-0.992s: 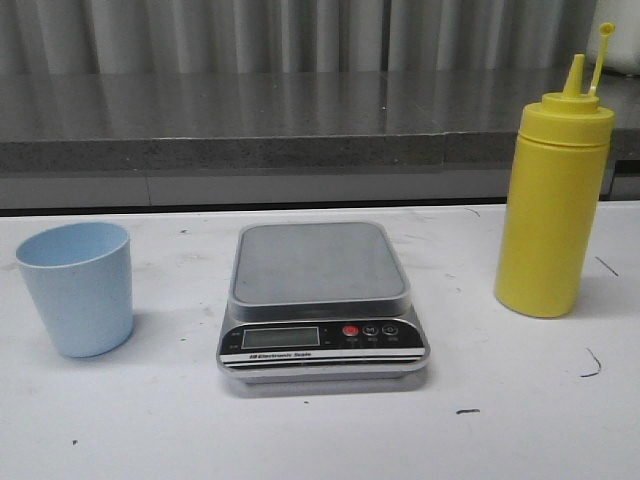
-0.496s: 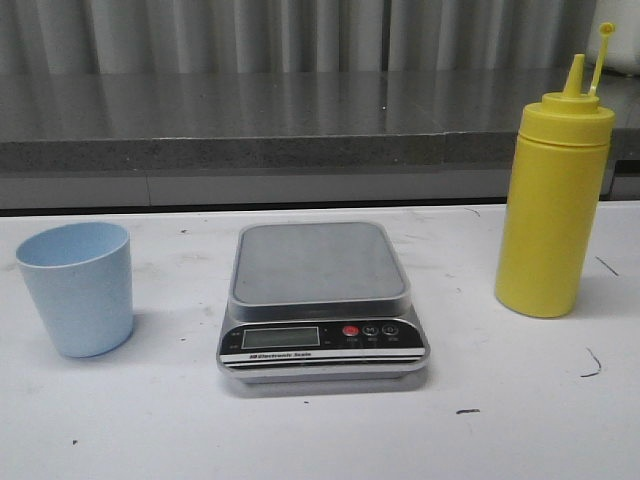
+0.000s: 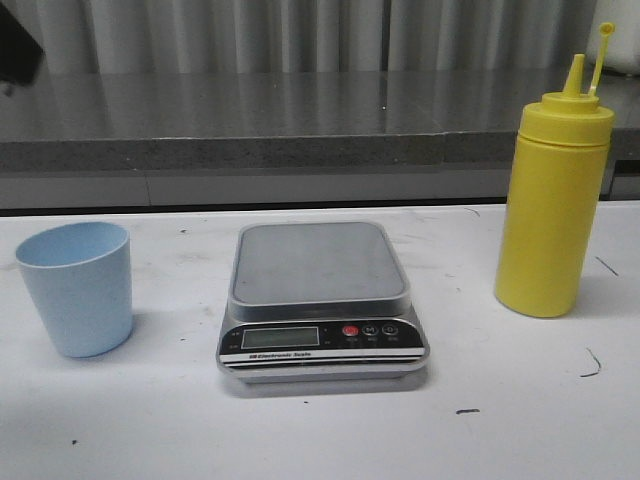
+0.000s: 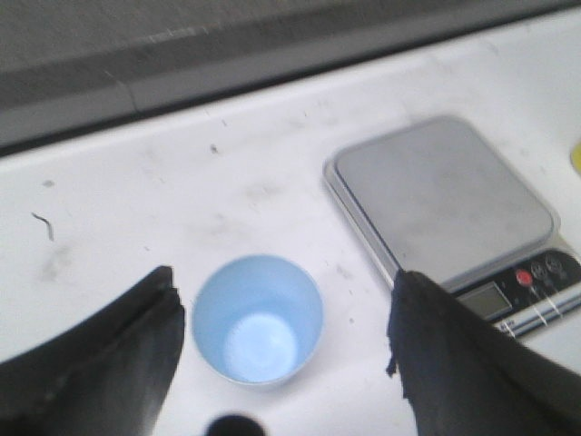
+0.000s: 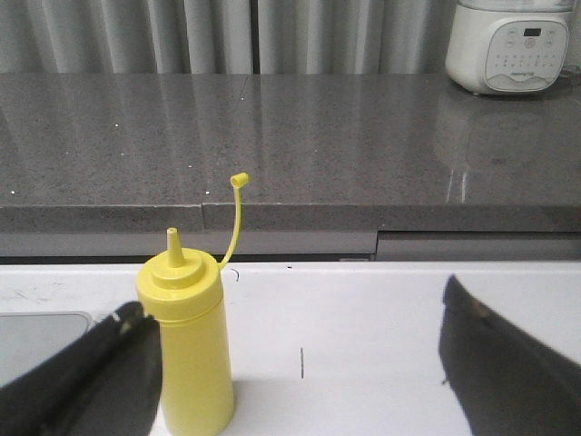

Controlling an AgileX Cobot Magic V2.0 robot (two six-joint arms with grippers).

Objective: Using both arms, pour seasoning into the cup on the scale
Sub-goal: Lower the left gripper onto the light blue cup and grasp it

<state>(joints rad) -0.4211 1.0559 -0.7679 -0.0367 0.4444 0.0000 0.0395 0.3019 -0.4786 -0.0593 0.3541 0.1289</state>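
Nothing on the table shifted since the earlier front frames; only change is a dark shape, probably part of my left arm point(image 3: 18, 45), now poking in at the top left corner of the front view. Cup point(image 3: 77, 288) sits on the white table point(image 3: 320, 430) left of the scale point(image 3: 320, 300), apart from it, platform bare. Seasoning point(image 3: 553, 205) stands upright right of the scale, well apart, cap off the nozzle and dangling up on its tether.

My left gripper point(image 4: 281, 363) hovers above the cup, fingers point(image 4: 109, 354) spread wide with the cup mouth between them in the wrist view, not touching. My right gripper point(image 5: 300, 372) faces the seasoning, fingers point(image 5: 91, 372) also spread; bottle sits nearer the one finger than centred.

Step in hand, as I judge it: grab the cup and set it on the scale. To do it well I'd drop straight down, centre the tapered wall between the fingers, close gently so the thin plastic doesn't squash or skid, then place it mid-platform. Right side should re-centre on the bottle body before closing, low enough to stay stable when tipping.

Hard to tell: scale display is unreadable, can't say if it's on. Left wrist view is blurred. Finger bases are cut off in both wrist views. Neither gripper shows in full in the front view.
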